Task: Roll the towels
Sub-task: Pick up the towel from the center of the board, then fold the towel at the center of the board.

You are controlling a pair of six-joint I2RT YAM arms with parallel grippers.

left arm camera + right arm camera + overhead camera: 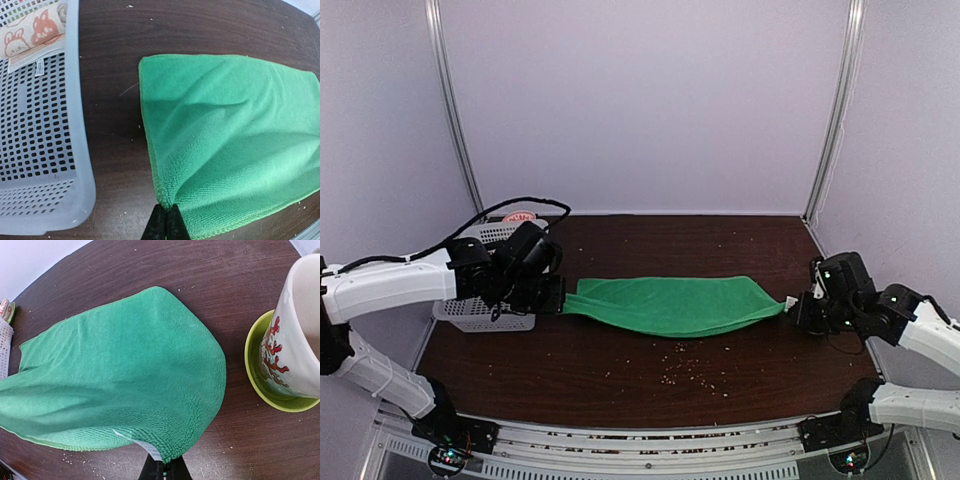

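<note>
- 2 grippers hold 1 green towel [670, 303] by its opposite ends, drawn long and nearly flat across the dark table [620, 240]. The likely aim is to pull out slack so a tidy roll can start.
- Nearest the white perforated basket [480, 315], the left gripper [555, 295] has its fingers pressed together on a corner of the cloth. The wrist view shows the tips pinching the hemmed edge just off the tabletop.
- At the end farthest from the basket, the right gripper [800, 305] is likewise clamped on the towel. It pinches the rounded corner that carries a small white label.
- Between the 2 holds the cloth sags onto the table with soft creases, so the tension looks light, not taut.
- Inside the basket, at its far side, lies the second towel [32, 30], pinkish-beige with orange cartoon figures. It is folded and untouched, apparently waiting its turn.
- Away from the basket, past the towel's labelled end, a white mug [300, 335] with a red pattern stands on a lime-green saucer [260, 385]. It sits near enough that a sweep of the right arm could knock it.
- Crumbs [690, 365] speckle the table on the near side of the cloth.
- Rolling itself looks not yet begun.
</note>
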